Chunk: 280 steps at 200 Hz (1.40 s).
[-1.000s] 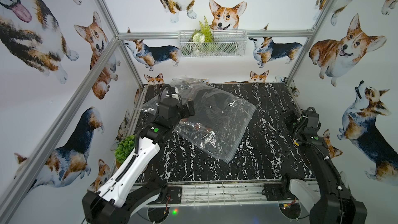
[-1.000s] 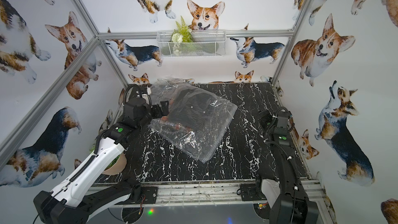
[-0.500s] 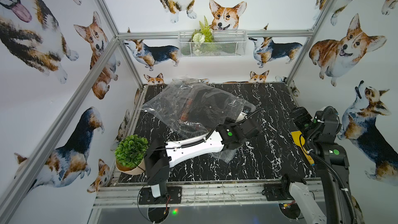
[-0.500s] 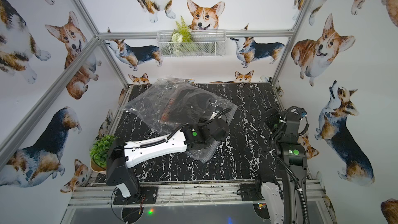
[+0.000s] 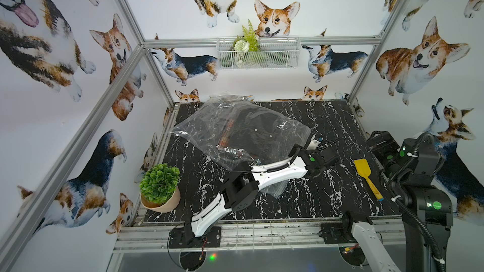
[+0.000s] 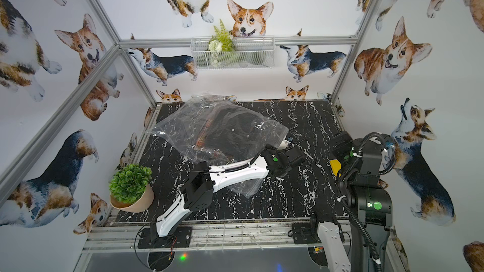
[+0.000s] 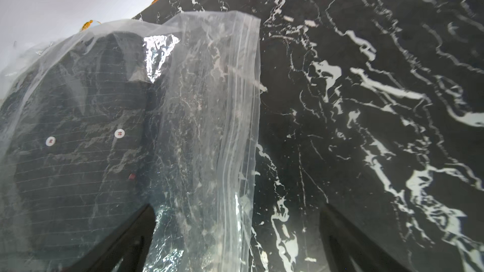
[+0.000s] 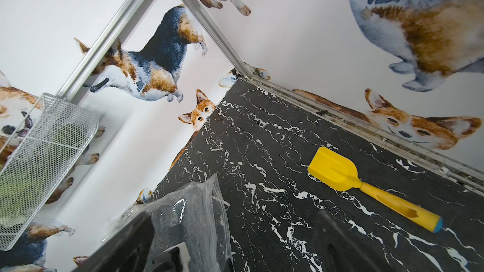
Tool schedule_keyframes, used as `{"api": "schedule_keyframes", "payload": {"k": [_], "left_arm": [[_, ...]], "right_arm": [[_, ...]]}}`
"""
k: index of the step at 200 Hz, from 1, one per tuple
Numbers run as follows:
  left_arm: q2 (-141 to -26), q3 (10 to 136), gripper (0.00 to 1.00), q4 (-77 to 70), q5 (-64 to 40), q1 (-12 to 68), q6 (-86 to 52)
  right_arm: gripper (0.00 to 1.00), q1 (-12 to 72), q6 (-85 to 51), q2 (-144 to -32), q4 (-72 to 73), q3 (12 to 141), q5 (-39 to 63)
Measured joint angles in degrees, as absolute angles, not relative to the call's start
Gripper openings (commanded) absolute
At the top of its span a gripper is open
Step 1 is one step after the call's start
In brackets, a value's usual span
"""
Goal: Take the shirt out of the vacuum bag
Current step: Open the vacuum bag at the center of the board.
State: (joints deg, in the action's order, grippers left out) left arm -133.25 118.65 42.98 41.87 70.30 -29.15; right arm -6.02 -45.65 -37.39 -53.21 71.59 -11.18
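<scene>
Left gripper (image 7: 237, 234), wide at bag's (image 7: 209, 100) 3 o'clock edge, may pinch both layers, trapping shirt (image 7: 78, 126); right gripper (image 8: 230, 247) wide.

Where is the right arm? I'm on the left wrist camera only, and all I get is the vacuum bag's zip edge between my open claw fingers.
Observer: The right claw hangs open, raised near the right edge of the table, apart from the vacuum bag.
Operator: Anything lying on that side that I could hit?
Observer: Yes, a yellow toy shovel lies flat on the table near that edge, not touching the bag.
</scene>
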Motion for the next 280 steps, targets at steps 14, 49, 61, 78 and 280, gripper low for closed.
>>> {"api": "schedule_keyframes", "payload": {"k": [14,49,61,78,280], "left_arm": [[-134.63,118.50,1.00,44.03,43.00,69.73,-29.43],[-137.56,118.85,1.00,45.76,45.19,68.51,-30.06],[-138.02,118.93,0.99,46.30,45.58,68.10,-30.26],[-138.85,119.48,0.98,46.59,45.58,67.44,-30.41],[-144.27,127.92,0.00,53.65,45.10,63.68,-28.58]], "right_arm": [[1.00,-6.00,-46.19,-36.62,-53.82,72.05,-11.53],[1.00,-6.00,-47.62,-34.24,-54.65,71.00,-11.70],[1.00,-6.00,-48.12,-33.52,-54.74,70.19,-11.62],[1.00,-6.00,-48.38,-32.77,-55.02,69.97,-11.22],[1.00,-3.60,-52.84,-26.00,-58.02,71.55,-4.19]]}}
